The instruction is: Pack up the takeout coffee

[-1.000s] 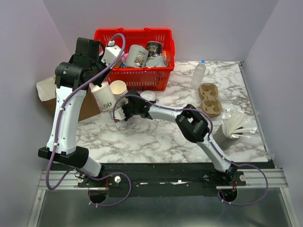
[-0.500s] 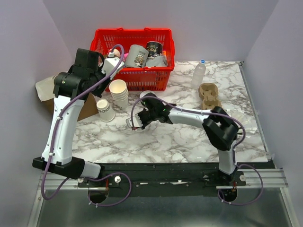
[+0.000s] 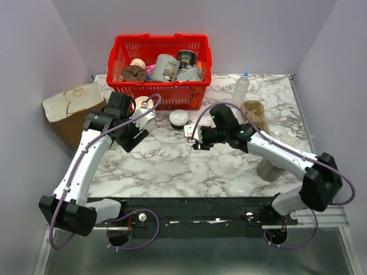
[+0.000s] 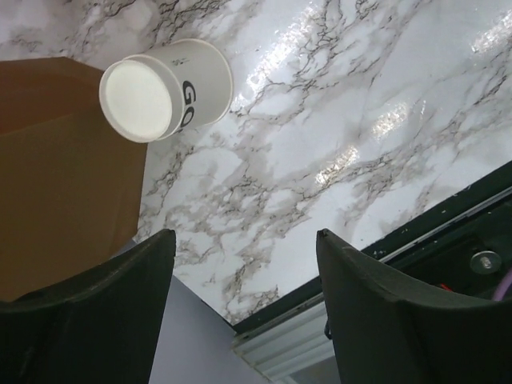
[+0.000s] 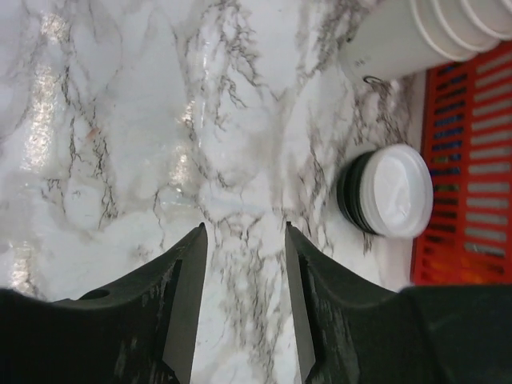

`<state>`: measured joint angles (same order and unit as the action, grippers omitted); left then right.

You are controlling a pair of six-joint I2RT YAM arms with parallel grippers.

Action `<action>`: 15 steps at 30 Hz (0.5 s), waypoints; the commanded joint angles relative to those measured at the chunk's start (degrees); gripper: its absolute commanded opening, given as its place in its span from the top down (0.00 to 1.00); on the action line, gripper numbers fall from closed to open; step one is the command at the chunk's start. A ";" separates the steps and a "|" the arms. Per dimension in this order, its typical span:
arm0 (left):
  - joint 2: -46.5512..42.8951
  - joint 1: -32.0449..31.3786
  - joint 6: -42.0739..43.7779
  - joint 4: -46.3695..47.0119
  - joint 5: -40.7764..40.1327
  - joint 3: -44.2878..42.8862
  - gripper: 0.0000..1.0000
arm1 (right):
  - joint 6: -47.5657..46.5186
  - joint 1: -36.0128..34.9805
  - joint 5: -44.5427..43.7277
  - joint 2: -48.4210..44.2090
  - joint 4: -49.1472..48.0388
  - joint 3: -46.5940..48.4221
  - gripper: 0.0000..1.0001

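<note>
The takeout coffee cup [image 4: 172,92], cream-white with black "GO" lettering, stands on the marble table [image 3: 172,166] beside a brown cardboard box [image 4: 64,176]. Its round top faces the left wrist camera. From above, the left arm hides it. My left gripper [image 4: 244,240] [image 3: 131,139] hangs open and empty, clear of the cup. Farther right, my right gripper [image 5: 244,228] [image 3: 195,142] is open over bare marble. A white lid [image 5: 394,190] [image 3: 179,118] tops a short dark stack just beyond it.
A red basket [image 3: 160,43] with grey mugs [image 3: 166,67] stands at the back. A stack of nested cups [image 5: 416,32] stands near it. A water bottle [image 3: 242,89] and a pulp cup carrier [image 3: 255,112] sit at the right.
Both grippers have opened. The left arm dropped and drew back from the basket, leaving the cup standing. The right arm swung right, away from the cup.
</note>
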<state>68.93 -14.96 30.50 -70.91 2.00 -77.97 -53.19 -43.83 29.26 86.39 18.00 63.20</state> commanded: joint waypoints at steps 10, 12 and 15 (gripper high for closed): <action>15.70 0.72 4.66 12.38 1.08 -0.42 0.48 | 14.34 8.67 -1.48 -14.58 4.94 -1.15 0.46; 18.33 1.16 4.74 12.20 1.08 -1.74 0.53 | 14.52 9.20 -2.36 -15.02 4.94 -1.59 0.46; 20.10 2.30 5.18 12.99 0.29 -2.27 0.56 | 14.87 9.91 -3.15 -15.37 4.94 -1.94 0.46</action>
<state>86.98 -14.17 34.65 -59.75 2.59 -78.11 -40.05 -34.74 28.18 72.18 20.95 62.63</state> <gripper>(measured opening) 0.450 0.540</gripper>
